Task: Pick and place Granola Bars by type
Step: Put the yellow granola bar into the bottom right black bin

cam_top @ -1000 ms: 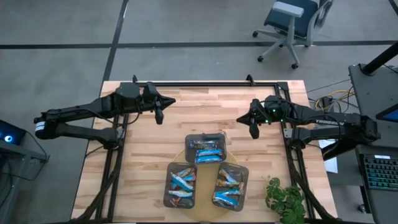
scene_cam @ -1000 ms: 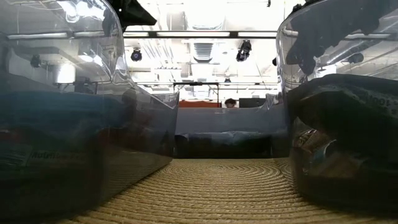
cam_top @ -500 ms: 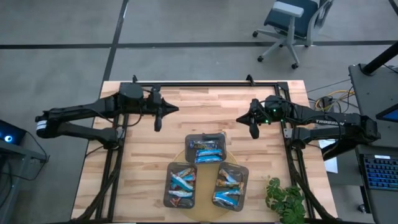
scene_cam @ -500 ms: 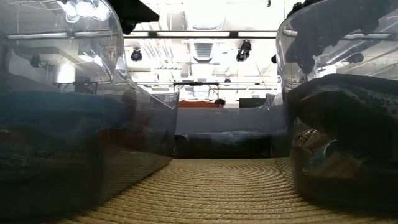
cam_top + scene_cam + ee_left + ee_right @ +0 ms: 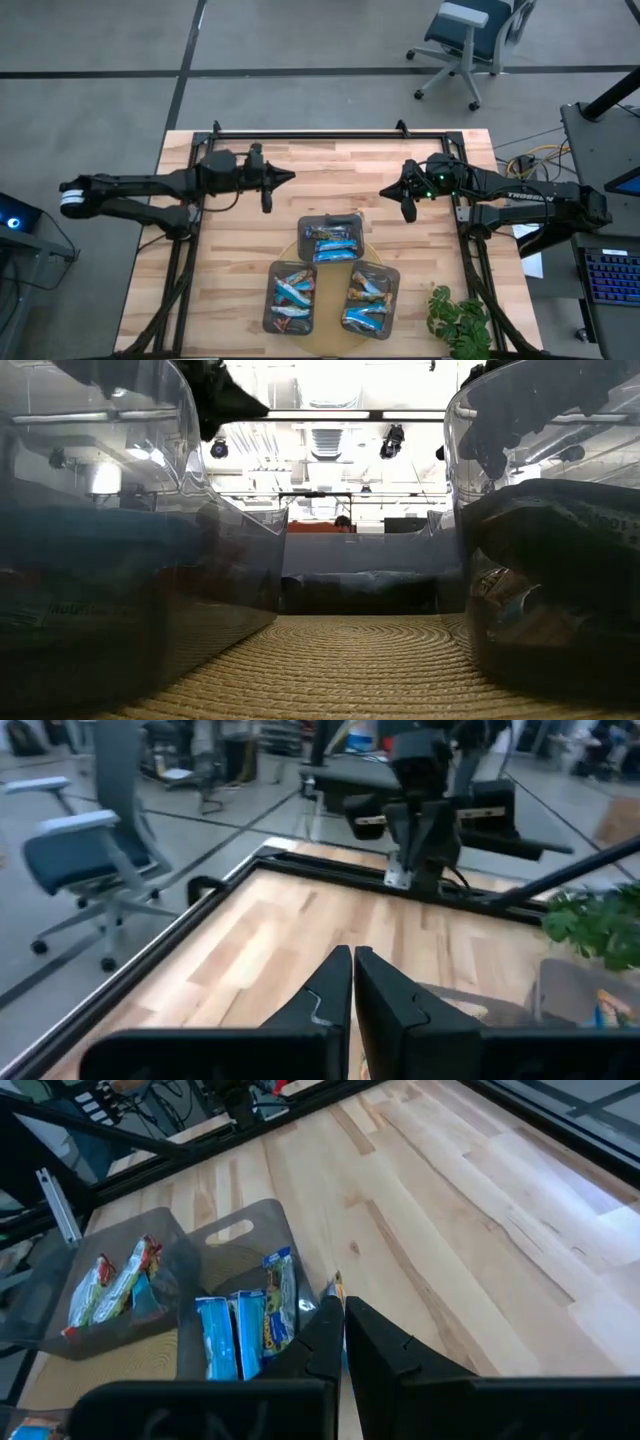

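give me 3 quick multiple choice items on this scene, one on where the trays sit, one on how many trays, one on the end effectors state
1. Where do the grey trays sit?
A. on a round woven mat
B. on the bare floor
C. on the office chair

2. How many trays hold granola bars?
A. one
B. three
C. five

3. What state are the two end effectors in?
A. both shut and empty
B. both shut on a bar
C. both wide open

Answers:
1. A: the trays rest on the woven mat at the near middle of the table.
2. B: the high view shows one tray behind and two in front, each with granola bars inside.
3. A: the left end effector and the right end effector show fingers pressed together with nothing between them, both above bare wood.
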Robot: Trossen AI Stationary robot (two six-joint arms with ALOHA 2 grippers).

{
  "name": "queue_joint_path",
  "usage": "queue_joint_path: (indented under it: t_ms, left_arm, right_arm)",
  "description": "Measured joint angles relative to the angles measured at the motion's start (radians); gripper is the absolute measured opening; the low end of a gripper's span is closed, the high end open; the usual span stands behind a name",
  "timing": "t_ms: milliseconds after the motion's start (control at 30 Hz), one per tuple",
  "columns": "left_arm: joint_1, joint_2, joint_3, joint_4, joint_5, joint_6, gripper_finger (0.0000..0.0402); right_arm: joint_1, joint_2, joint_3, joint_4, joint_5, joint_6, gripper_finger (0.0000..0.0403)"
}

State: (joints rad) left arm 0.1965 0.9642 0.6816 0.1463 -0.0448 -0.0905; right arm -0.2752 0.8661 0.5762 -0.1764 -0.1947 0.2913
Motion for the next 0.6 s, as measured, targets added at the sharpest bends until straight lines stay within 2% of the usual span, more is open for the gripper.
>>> queue_joint_path:
  t_ms: [200, 433, 600]
  left_arm:
    - [-0.065, -0.139, -0.097, 0.029, -0.129, -0.038, 0.0000]
    - [-0.088, -0.300, -0.188, 0.023, -0.140, -0.043, 0.0000]
    - [-0.087, -0.341, -0.229, 0.019, -0.139, -0.053, 0.0000]
  right_arm:
    - [0.000, 0.001, 0.000, 0.000, 0.000, -0.002, 0.0009]
    - [-0.001, 0.001, 0.000, 0.002, 0.002, -0.003, 0.0009]
    - [0.000, 0.002, 0.000, 0.004, 0.007, -0.003, 0.0009]
